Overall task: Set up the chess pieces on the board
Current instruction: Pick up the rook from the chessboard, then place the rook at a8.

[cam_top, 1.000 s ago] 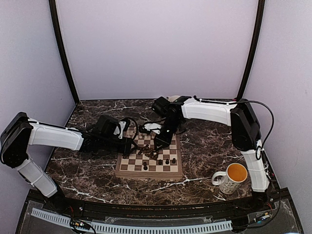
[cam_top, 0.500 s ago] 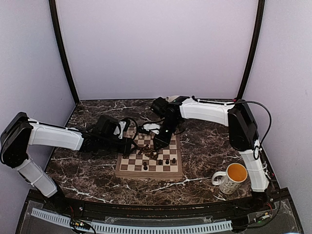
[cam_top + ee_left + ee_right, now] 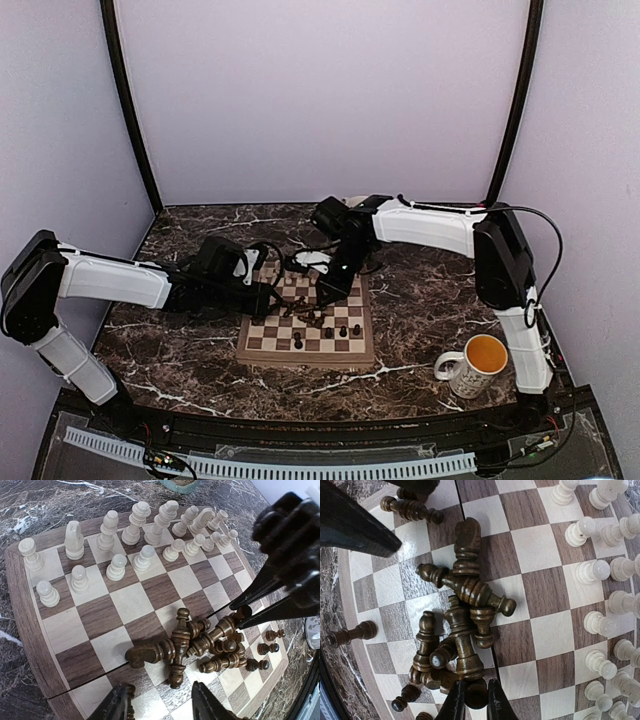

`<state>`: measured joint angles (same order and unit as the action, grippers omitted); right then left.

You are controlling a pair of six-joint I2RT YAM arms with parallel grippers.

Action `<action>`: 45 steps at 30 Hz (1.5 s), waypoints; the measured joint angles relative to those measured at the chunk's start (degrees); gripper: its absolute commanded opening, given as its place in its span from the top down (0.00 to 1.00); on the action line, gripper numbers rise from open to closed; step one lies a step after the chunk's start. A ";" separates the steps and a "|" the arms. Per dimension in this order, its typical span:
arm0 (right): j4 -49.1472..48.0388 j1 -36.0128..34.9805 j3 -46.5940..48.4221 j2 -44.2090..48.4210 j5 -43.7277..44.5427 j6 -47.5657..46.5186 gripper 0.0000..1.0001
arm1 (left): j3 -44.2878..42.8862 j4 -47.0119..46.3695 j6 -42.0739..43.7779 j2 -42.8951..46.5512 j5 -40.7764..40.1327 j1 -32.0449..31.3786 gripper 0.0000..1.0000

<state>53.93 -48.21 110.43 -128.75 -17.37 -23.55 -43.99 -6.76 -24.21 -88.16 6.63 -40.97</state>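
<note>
Right wrist – right gripper [image 3: 475, 689] is clamping a dark piece [image 3: 476, 697]. Left gripper [image 3: 161, 692] is hovering – jaws apart.

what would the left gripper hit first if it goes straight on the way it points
Likely the heap of fallen dark pieces just ahead of the left gripper; depth unclear.

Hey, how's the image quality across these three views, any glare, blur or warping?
Top external: even light, but the chess pieces are too small to distinguish. Left wrist: the board's edge bows from lens distortion. Right wrist: glossy glare on light squares; the dark pile is sharp.
</note>
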 measured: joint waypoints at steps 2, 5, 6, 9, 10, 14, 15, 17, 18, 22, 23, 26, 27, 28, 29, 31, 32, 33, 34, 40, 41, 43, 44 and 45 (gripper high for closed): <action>-0.94 0.15 -1.49 1.44 -0.90 0.20 0.94 | 0.00 -0.04 0.00 0.00 0.07 0.00 0.54; -1.84 0.61 -3.80 4.07 -2.71 0.50 0.94 | 0.00 -0.74 0.00 0.00 0.96 0.00 0.53; -2.05 0.83 -4.15 4.74 -3.41 0.63 0.95 | 0.00 -1.33 0.00 0.00 1.60 0.00 0.53; -3.26 1.42 -4.28 5.88 -5.44 1.27 0.95 | 0.33 -4.22 0.00 0.00 3.93 0.00 0.53; -3.69 1.64 -4.28 6.03 -6.25 1.51 0.95 | 0.61 -5.42 0.00 0.00 4.72 0.00 0.53; -4.31 2.27 -4.28 6.08 -8.57 1.95 0.95 | 1.77 -8.66 0.09 0.00 7.10 0.00 0.53; -4.35 2.45 -4.28 6.08 -9.16 2.08 0.95 | 2.03 -9.44 0.13 0.00 7.67 0.00 0.52; -4.48 2.69 -4.28 6.08 -10.27 2.43 0.95 | 2.97 -11.72 0.24 0.00 8.44 0.00 0.52; -4.48 2.82 -4.28 6.08 -10.78 2.56 0.95 | 3.50 -12.68 0.26 0.00 8.74 0.00 0.52; -4.50 3.17 -4.09 6.08 -12.41 2.91 0.95 | 7.80 -18.93 0.87 0.04 9.77 0.00 0.50; -4.46 3.23 -3.93 6.08 -12.72 2.93 0.95 | 8.76 -20.35 1.05 0.04 10.08 0.00 0.50; -4.44 3.34 -3.21 6.10 -13.29 3.08 0.94 | 10.51 -24.17 1.44 -0.02 10.99 0.00 0.50; -4.50 3.37 -3.02 6.12 -13.38 3.08 0.94 | 10.54 -25.44 1.57 -0.20 11.37 0.00 0.50; -4.52 3.39 -2.97 6.19 -13.38 3.08 0.94 | 10.54 -26.82 1.70 -0.44 11.78 0.00 0.50; -4.48 3.39 -2.97 6.32 -13.31 3.08 0.94 | 10.51 -27.98 1.75 -0.70 12.20 0.00 0.50; -4.74 3.39 -3.43 6.91 -13.00 3.06 0.94 | 10.51 -29.46 1.75 -1.31 12.92 0.00 0.50; -5.57 3.39 -4.66 7.80 -12.55 2.95 0.94 | 10.51 -29.99 1.75 -1.60 13.29 0.00 0.51; -6.19 3.39 -6.56 9.33 -12.02 2.82 0.94 | 10.51 -30.40 1.73 -1.79 13.68 0.00 0.51; -6.82 3.43 -8.79 11.21 -11.37 2.64 0.94 | 10.51 -30.47 1.73 -1.79 13.75 0.00 0.51; -11.78 3.45 -24.63 25.94 -9.97 0.35 0.93 | 10.51 -30.73 1.70 -1.75 12.72 0.00 0.51; -12.22 3.28 -26.38 27.63 -9.97 -0.02 0.92 | 10.49 -30.53 1.70 -1.70 12.35 0.00 0.51; -13.35 2.78 -29.73 30.18 -9.79 -1.36 0.92 | 10.45 -29.59 1.73 -1.51 11.58 0.00 0.51; -13.97 2.45 -31.10 30.88 -9.73 -1.88 0.92 | 10.43 -29.05 1.73 -1.38 11.21 0.00 0.51; -14.75 1.90 -32.92 31.41 -9.57 -2.58 0.92 | 10.36 -28.48 1.73 -1.14 10.82 0.00 0.51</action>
<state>39.18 -46.30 77.52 -97.34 -26.94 -26.13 -33.63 -35.24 -22.48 -89.30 17.45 -40.97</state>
